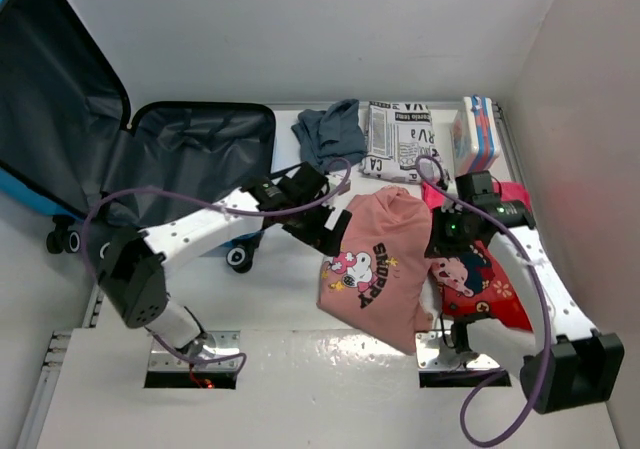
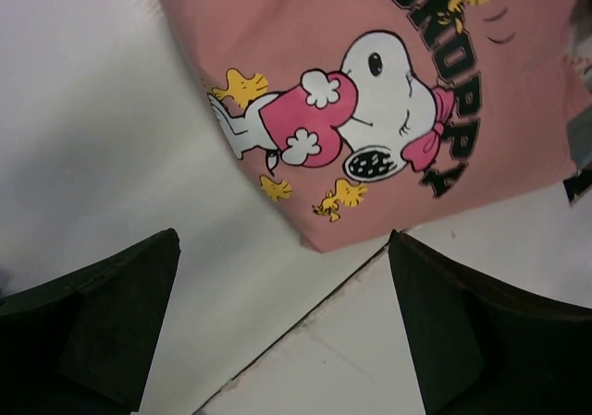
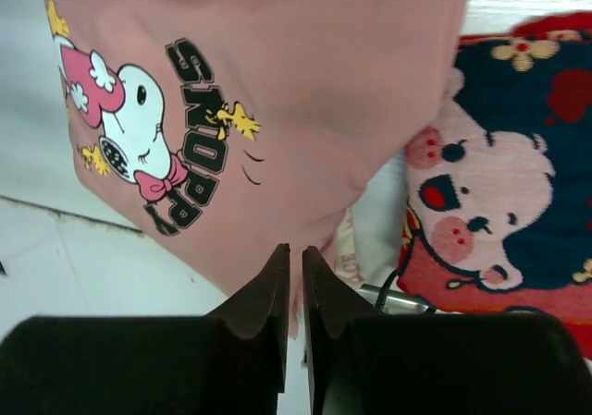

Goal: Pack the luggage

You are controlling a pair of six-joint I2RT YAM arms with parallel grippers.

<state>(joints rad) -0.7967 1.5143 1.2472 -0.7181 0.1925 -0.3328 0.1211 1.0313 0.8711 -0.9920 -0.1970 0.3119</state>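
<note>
luggage (image 1: 190, 144) lying open upper left of top view, lid standing up, grey lining facing me, so ready for clothes. my left gripper (image 2: 282, 327) fully released, hovering over table (image 2: 111, 110) just off corner of pink Snoopy sweatshirt (image 2: 370, 110), lining up grab I guess. right gripper (image 3: 294, 281) clenched above sweatshirt's opposite edge, nothing between fingers, probably to peel it off red cartoon garment (image 3: 499, 184).
</note>
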